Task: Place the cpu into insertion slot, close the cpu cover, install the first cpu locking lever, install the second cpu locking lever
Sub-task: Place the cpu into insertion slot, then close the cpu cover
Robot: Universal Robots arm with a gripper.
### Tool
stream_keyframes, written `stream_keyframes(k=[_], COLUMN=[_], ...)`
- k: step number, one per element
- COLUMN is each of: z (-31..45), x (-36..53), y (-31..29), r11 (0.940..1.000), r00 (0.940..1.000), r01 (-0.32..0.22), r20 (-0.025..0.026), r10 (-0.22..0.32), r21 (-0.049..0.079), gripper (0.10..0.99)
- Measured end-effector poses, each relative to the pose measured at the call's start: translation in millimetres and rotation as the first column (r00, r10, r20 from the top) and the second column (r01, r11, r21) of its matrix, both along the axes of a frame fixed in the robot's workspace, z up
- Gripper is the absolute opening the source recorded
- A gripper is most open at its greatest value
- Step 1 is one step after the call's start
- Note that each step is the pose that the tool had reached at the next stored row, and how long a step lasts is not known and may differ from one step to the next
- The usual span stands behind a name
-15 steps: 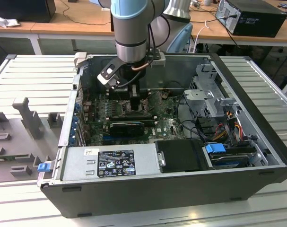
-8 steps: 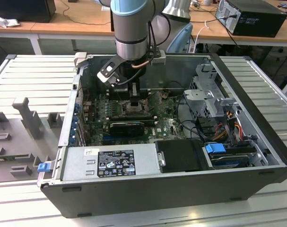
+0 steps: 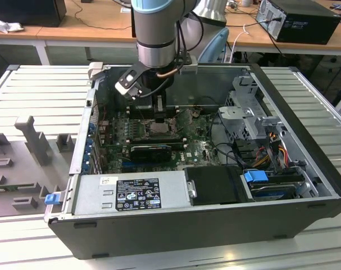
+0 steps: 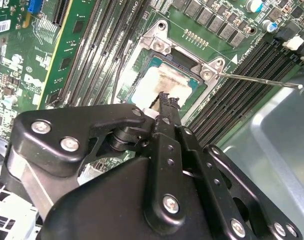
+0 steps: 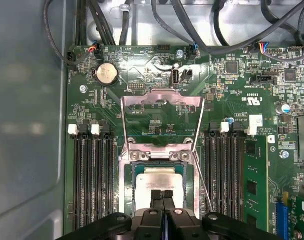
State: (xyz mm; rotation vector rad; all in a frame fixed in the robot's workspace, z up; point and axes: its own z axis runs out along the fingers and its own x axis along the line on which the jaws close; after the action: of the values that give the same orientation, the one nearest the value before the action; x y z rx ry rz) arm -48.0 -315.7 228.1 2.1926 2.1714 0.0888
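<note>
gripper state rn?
Gripper: jaws shut, nothing held, tips right over the cpu.

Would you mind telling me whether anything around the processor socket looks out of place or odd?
The cpu sits in the insertion slot, but its face is smeared with patchy pale residue. The cpu cover stands flipped open, and a thin wire lever juts loose beside the socket.

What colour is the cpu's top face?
The cpu is pale silver-grey with whitish smears; it shows best in the first wrist view.
</note>
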Motion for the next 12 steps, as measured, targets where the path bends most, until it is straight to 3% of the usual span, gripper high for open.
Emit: stream_keyframes(k=[5,6,8,12], z=[2.5,2.4,2.4,2.4], x=[0.7,4.2,7.5,15.2], y=[-0.5,-2.9,-4.4,-7.4], r11=[1.0,1.0,0.9999,0.9989], r00=[1.0,1.0,1.0,0.9998], r01=[0.0,0.0,0.0,0.001], r20=[-0.0004,-0.0048,-0.0077,-0.0218], r10=[0.0,0.0,0.0,0.0], r21=[0.0,0.007,0.011,0.047], gripper=[0.106,0.106,0.106,0.106])
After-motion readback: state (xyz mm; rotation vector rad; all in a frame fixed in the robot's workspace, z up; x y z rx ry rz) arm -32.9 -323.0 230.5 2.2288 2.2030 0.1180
